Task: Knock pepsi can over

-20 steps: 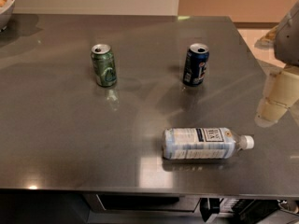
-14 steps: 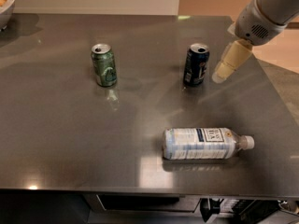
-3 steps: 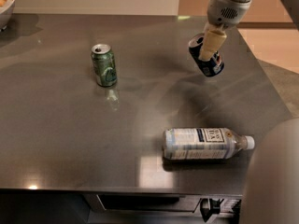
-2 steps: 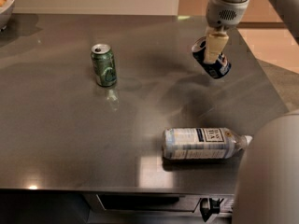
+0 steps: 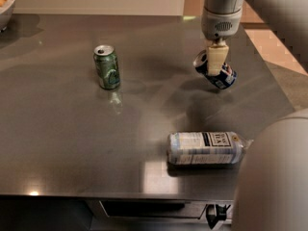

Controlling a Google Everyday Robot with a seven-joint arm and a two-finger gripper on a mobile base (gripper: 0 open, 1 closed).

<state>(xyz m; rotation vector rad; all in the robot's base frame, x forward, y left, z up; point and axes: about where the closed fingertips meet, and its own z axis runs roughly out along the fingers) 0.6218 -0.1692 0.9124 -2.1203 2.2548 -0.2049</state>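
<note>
The pepsi can [image 5: 222,76], dark blue with white and red markings and a silver top, is held tilted in my gripper above the steel table [image 5: 62,129] at the back right. Its top points up and to the left. My gripper [image 5: 215,61] hangs from the arm above and holds the can. The cream-coloured fingertips [image 5: 215,60] cover the can's middle.
A green can [image 5: 107,67] with a silver top stands upright at the back left. A clear water bottle [image 5: 206,147] lies on its side near the front edge. A bowl [image 5: 5,6] sits at the far left corner. My arm's body fills the lower right.
The gripper came in from the right to the pepsi can. The can went from upright to steeply tilted and shifted right. Green can and bottle have not moved.
</note>
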